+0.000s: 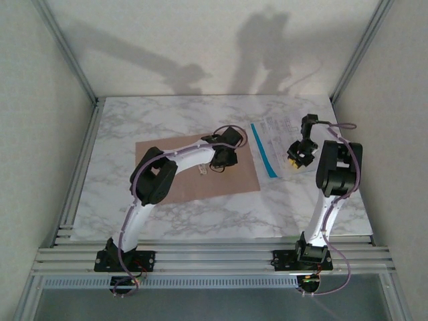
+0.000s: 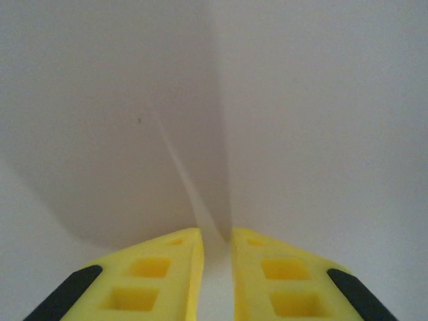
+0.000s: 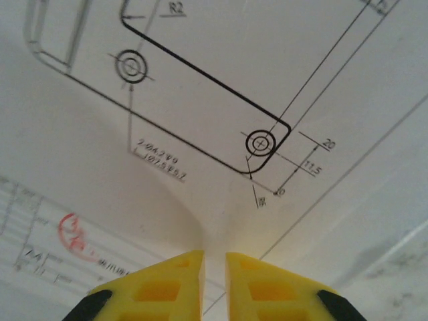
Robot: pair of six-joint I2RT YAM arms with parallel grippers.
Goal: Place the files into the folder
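Observation:
The pinkish-tan folder point(image 1: 180, 188) lies flat at the middle of the marble table. My left gripper point(image 1: 224, 155) is down on its far right part. In the left wrist view the yellow fingers point(image 2: 167, 267) are nearly together, and a pale streak of light on the folder point(image 2: 301, 134) runs to the narrow gap of the left gripper point(image 2: 215, 234). The files point(image 1: 274, 137), white printed sheets with a blue strip point(image 1: 263, 157), lie to the right of the folder. My right gripper point(image 1: 295, 159) is slightly open over the top sheet point(image 3: 200, 100).
The marble table point(image 1: 167, 114) is walled by white panels on three sides. Aluminium rails point(image 1: 214, 257) run along the near edge where both arm bases are bolted. Bare marble lies left of and behind the folder.

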